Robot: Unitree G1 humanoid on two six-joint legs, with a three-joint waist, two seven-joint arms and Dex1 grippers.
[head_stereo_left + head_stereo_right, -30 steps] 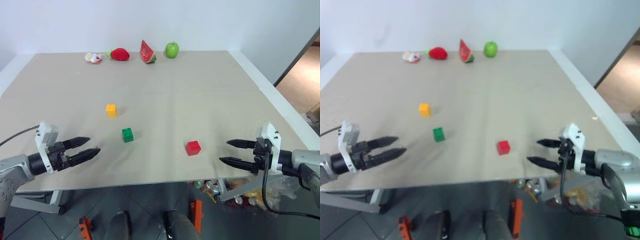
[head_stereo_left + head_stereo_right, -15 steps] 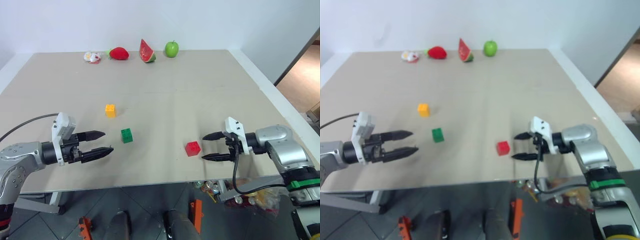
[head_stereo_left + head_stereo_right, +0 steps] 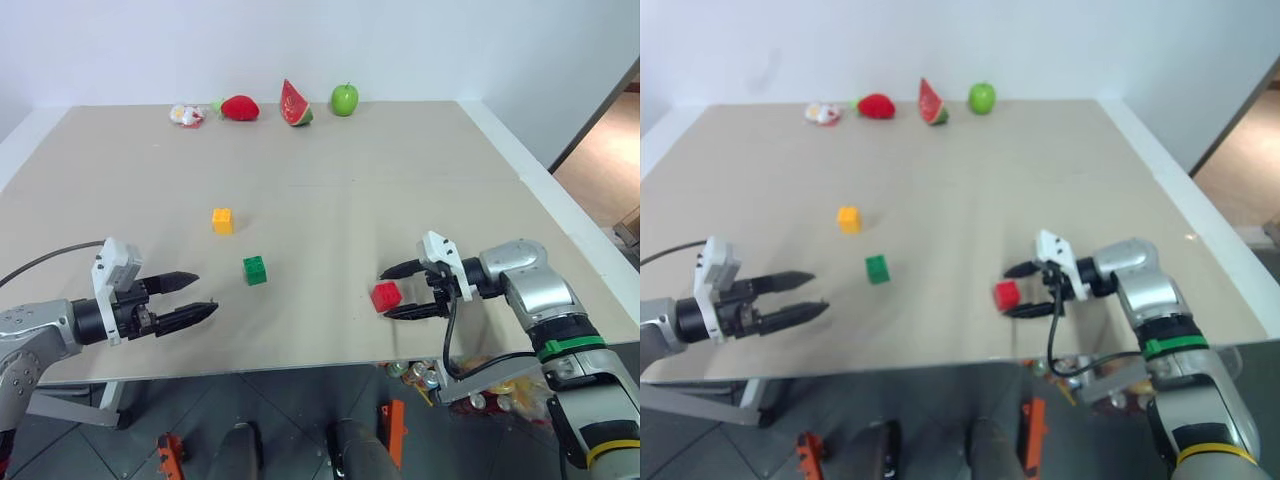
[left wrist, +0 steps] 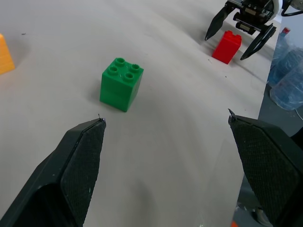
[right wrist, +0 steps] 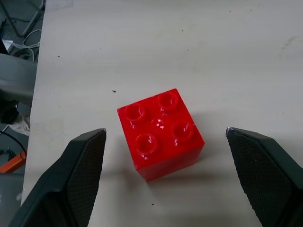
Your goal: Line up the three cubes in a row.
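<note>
Three cubes on table (image 3: pixel 400 160): yellow (image 3: pixel 222 220), green (image 3: pixel 255 270), red (image 3: pixel 386 296), all apart. Right fingers (image 3: pixel 400 270) wide around red; left fingers (image 3: pixel 185 281) wide, empty. Fruits (image 3: pixel 295 104) at far edge.

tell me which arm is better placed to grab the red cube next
Right. The right end effector is open with the red cube between its fingers, not yet gripped. The left end effector sits farther off, nearer the green cube.
</note>
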